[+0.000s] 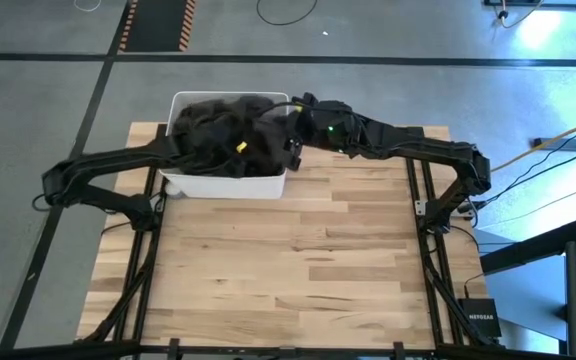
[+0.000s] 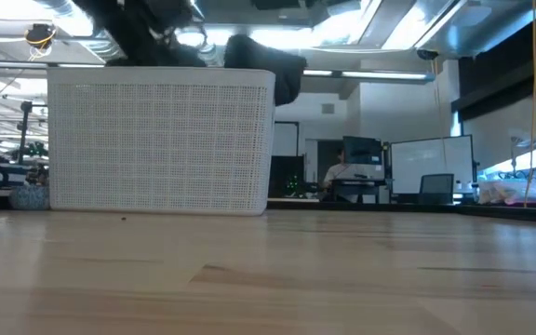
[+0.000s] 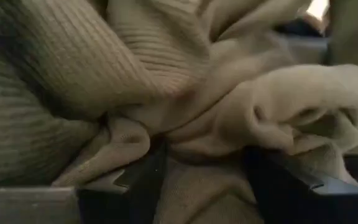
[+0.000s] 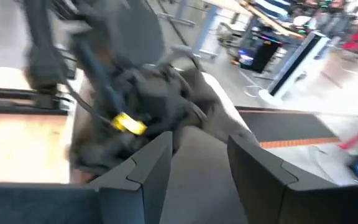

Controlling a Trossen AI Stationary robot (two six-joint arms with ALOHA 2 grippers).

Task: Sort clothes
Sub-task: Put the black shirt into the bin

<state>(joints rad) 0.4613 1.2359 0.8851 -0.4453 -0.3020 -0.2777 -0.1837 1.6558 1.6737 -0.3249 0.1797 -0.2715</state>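
Note:
A white tub (image 1: 183, 183) stands at the table's far left and holds a heap of dark clothes (image 1: 223, 125). My left gripper (image 3: 204, 177) is open and sunk in the heap, among beige-grey ribbed and smooth cloth (image 3: 104, 68). My right gripper (image 4: 197, 162) is above the tub's right rim and is part open. In the low view a dark bunch of cloth (image 2: 266, 63) stands above the tub's right corner (image 2: 270, 79). My left gripper has its two fingers (image 3: 145, 180) pushed into the heap from above. A soft fold of beige-grey cloth (image 3: 197, 146) bulges between them and lies against both. My right gripper has its two fingers apart, coming from the table's right side.
The wooden table (image 1: 298, 260) stretches from the tub toward the near edge. The tub's perforated wall (image 2: 161, 144) faces the low camera. A person sits at a desk (image 2: 338, 172) in the room far behind the table.

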